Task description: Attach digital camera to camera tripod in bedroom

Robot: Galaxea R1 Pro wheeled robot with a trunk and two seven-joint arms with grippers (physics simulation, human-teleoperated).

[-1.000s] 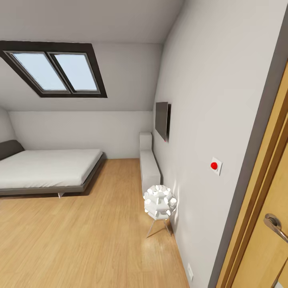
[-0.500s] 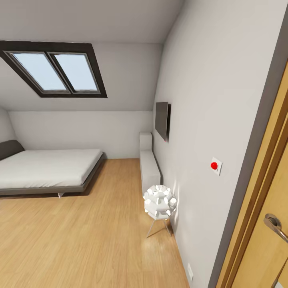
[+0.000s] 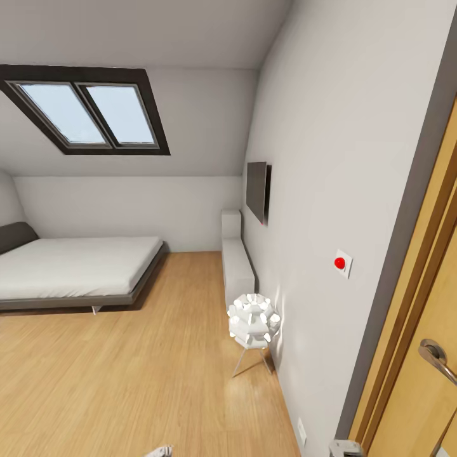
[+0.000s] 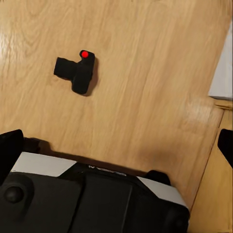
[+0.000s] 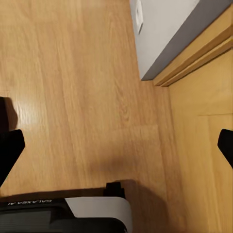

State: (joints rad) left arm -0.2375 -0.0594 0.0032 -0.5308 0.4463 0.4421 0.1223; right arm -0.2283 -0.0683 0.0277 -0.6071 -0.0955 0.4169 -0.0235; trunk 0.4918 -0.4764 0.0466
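Observation:
The digital camera (image 4: pixel 77 72), small and black with a red button on top, lies on the light wood floor in the left wrist view. My left gripper (image 4: pixel 119 143) hangs above the floor, open, its dark fingertips (image 4: pixel 10 145) spread wide, and the camera lies beyond them. My right gripper (image 5: pixel 119 145) is open too, over bare planks near a wall corner. The camera tripod is out of view. The head view looks into the bedroom with its grey bed (image 3: pixel 70 263).
A wooden door (image 3: pixel 425 355) with a metal handle stands close on the right. Along the right wall are a white floor lamp (image 3: pixel 254 320), a white cabinet (image 3: pixel 236 260) and a wall screen (image 3: pixel 257 190). The robot's base (image 4: pixel 97 194) fills the near side under the left wrist.
Two small pale pieces have come up at the bottom edge of the head view. The room itself looks the same.

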